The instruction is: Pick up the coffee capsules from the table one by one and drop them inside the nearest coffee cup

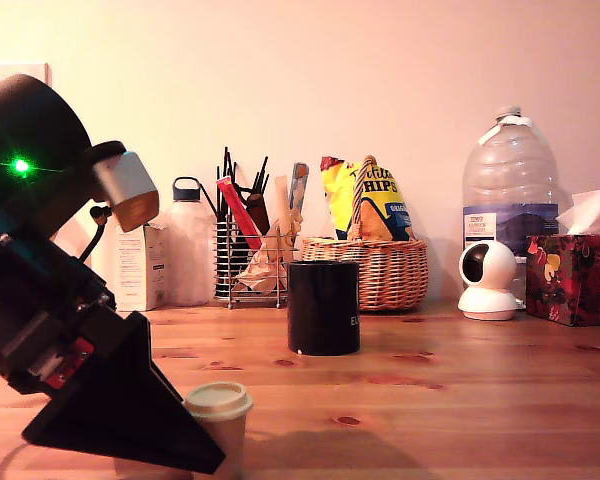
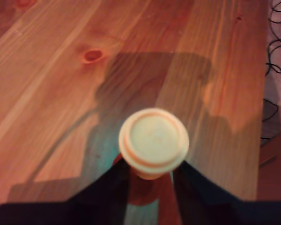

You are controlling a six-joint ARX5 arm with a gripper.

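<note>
Gripper: the black gripper (image 2: 150,187) is lowered to the table, its two dark fingers (image 2: 103,192) spread apart, one on each side of a single coffee capsule. Whether the fingers touch the capsule's body cannot be told, and the jaws look parted rather than clamped.
Coffee capsule: the small tan coffee capsule (image 1: 220,412) stands upright on the table between the fingers, its wider cream top (image 2: 153,139) facing up. Only this one shows.
Arm: the black arm (image 1: 50,300) slants down toward the capsule from the exterior view's left, with a green light glowing on its upper part.
Table: the reddish-brown wooden table (image 1: 460,390) has dark knots, and the arm's shadow falls beyond the capsule.
Coffee cup: the black coffee cup (image 1: 323,307) stands upright behind the capsule and toward the exterior view's right, well apart from it.
Behind the cup: a wicker basket (image 1: 380,272) holding a yellow chip bag, a wire caddy (image 1: 250,270) of utensils and a white bottle (image 1: 190,245).
Further right of the cup: a white round camera (image 1: 487,280), a large clear water jug (image 1: 510,190) and a patterned tissue box (image 1: 575,275).
</note>
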